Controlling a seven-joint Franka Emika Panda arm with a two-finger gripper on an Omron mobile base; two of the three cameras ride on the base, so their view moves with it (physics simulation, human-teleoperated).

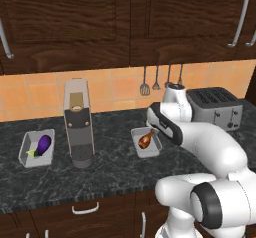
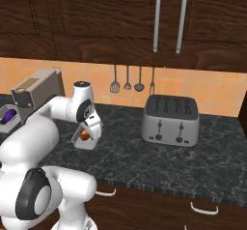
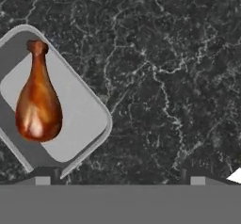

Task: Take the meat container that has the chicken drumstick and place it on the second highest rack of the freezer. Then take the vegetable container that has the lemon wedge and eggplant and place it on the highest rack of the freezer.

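pincer (image 3: 120, 180) released, hovering over dark marbled surface (image 3: 179, 53), glossy reddish-brown chicken drumstick (image 3: 37, 105) in shallow grey tray (image 3: 89, 119) just beside

Glossy white rounded arm (image 1: 210, 147), dark grey joint rings, bulbous segments, smooth casing

Glossy chicken drumstick (image 3: 37, 106) in grey tray (image 3: 89, 119), eggplant (image 1: 44, 144) tray (image 1: 26, 147) apart.

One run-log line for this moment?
stage: approach | gripper: jaws open, empty, over counter | meat container: beside jaws, holds chicken drumstick | vegetable container: untouched
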